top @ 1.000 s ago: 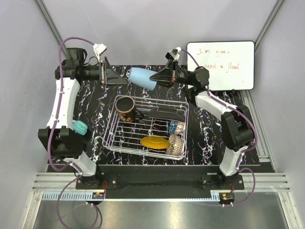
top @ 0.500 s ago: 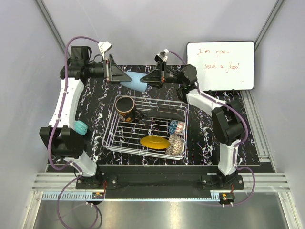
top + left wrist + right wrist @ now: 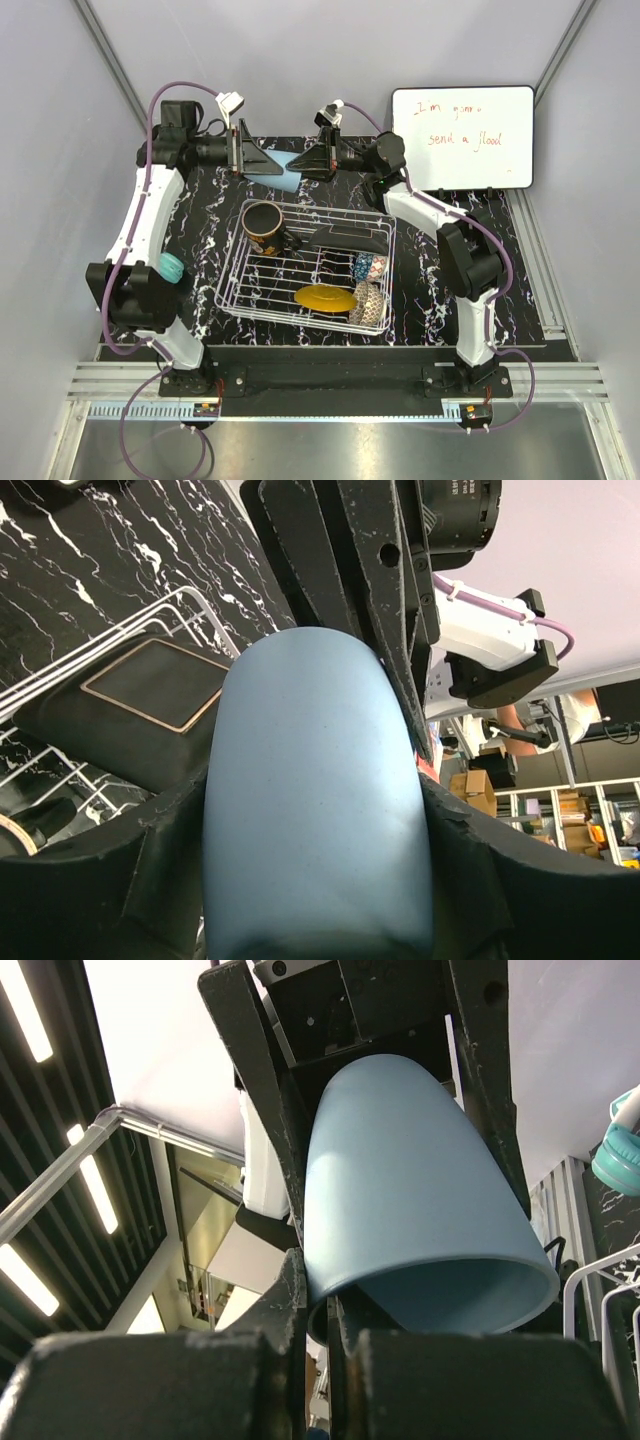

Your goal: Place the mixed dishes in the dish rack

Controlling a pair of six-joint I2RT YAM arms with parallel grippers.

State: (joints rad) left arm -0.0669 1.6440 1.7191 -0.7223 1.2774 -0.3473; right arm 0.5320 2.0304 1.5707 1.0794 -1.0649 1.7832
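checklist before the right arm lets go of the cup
1. Right gripper pinches the cup at its rim: ok
2. Cup sits between the left gripper fingers: ok
3. Left fingers clamped firmly on the cup: cannot tell
4. Cup held clear of the table, behind the rack: ok
5. Bare spot left in the rack, near its left front corner: ok
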